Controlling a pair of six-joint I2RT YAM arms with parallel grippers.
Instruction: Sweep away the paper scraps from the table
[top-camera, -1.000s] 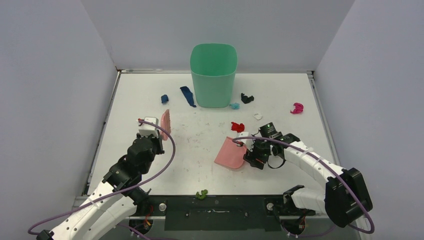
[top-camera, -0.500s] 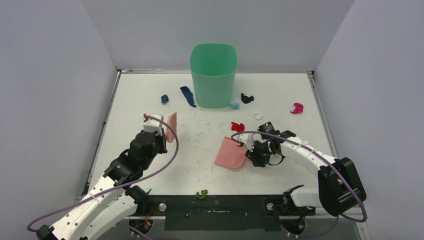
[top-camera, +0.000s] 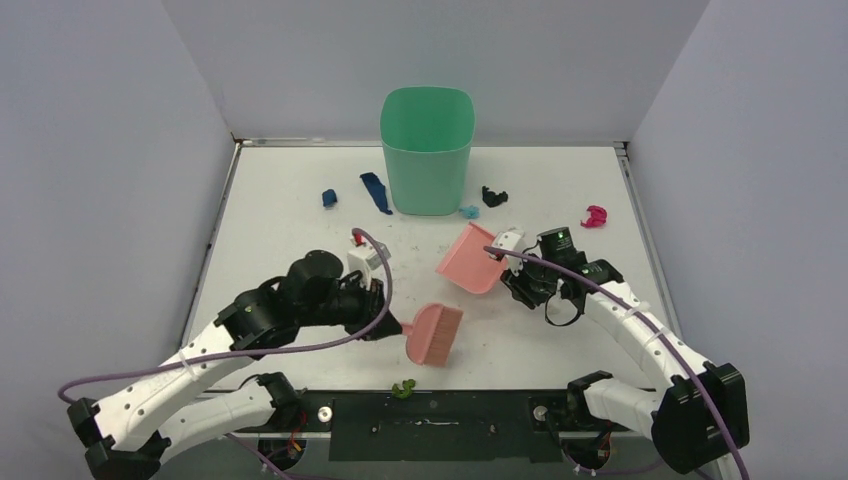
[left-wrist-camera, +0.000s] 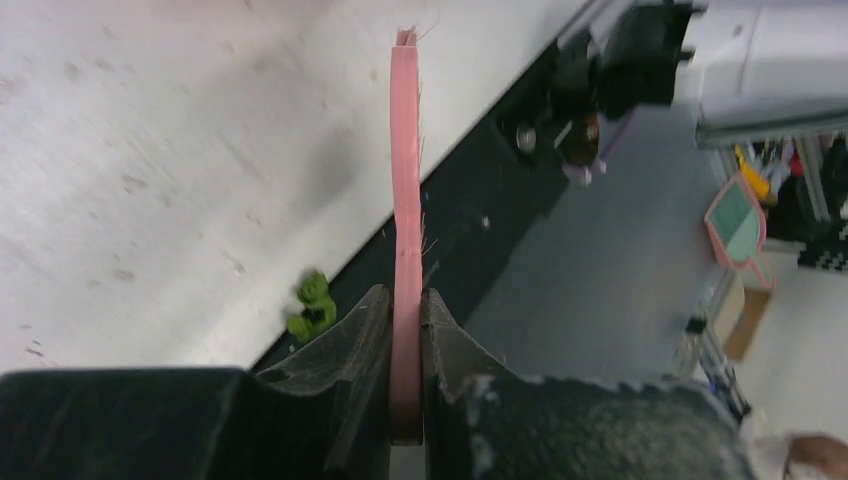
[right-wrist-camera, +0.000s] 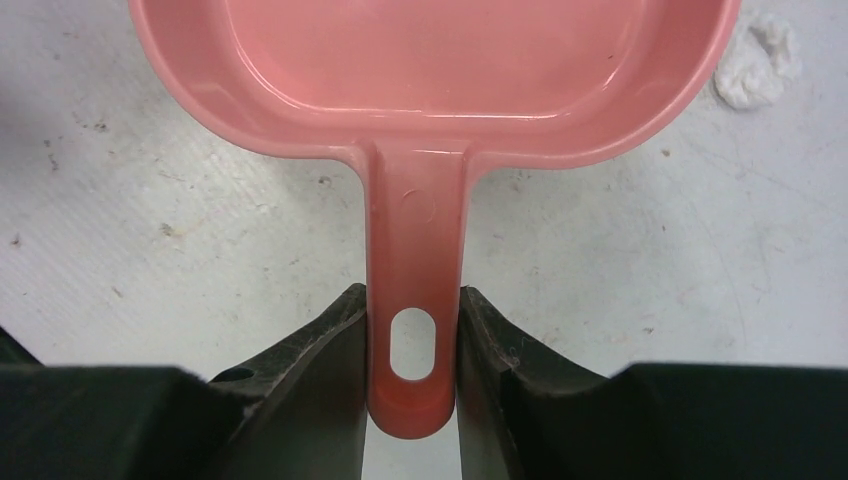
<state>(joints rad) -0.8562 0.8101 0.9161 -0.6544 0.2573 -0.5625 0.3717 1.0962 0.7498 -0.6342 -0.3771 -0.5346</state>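
My left gripper (top-camera: 388, 322) is shut on the handle of the pink hand brush (top-camera: 433, 335), held near the table's (top-camera: 280, 240) front middle; in the left wrist view (left-wrist-camera: 405, 300) the brush (left-wrist-camera: 405, 180) is edge-on. A green scrap (top-camera: 404, 388) (left-wrist-camera: 312, 307) lies at the front edge below it. My right gripper (top-camera: 517, 277) (right-wrist-camera: 412, 300) is shut on the pink dustpan's handle; the pan (top-camera: 470, 258) (right-wrist-camera: 430, 60) is tilted right of centre. Dark blue scraps (top-camera: 329, 198) (top-camera: 376, 192), light blue (top-camera: 469, 212), black (top-camera: 494, 197), magenta (top-camera: 595, 216) and white (right-wrist-camera: 757, 62) scraps lie at the back. The red scrap is hidden.
A green bin (top-camera: 427, 150) stands at the back centre, with scraps on both sides of it. Grey walls close in the table on three sides. A black rail (top-camera: 450, 420) runs along the near edge between the arm bases.
My left arm has swung the brush from the left-middle of the table rightward and toward the front edge. My right gripper has moved the dustpan back, over where the red scrap lay.
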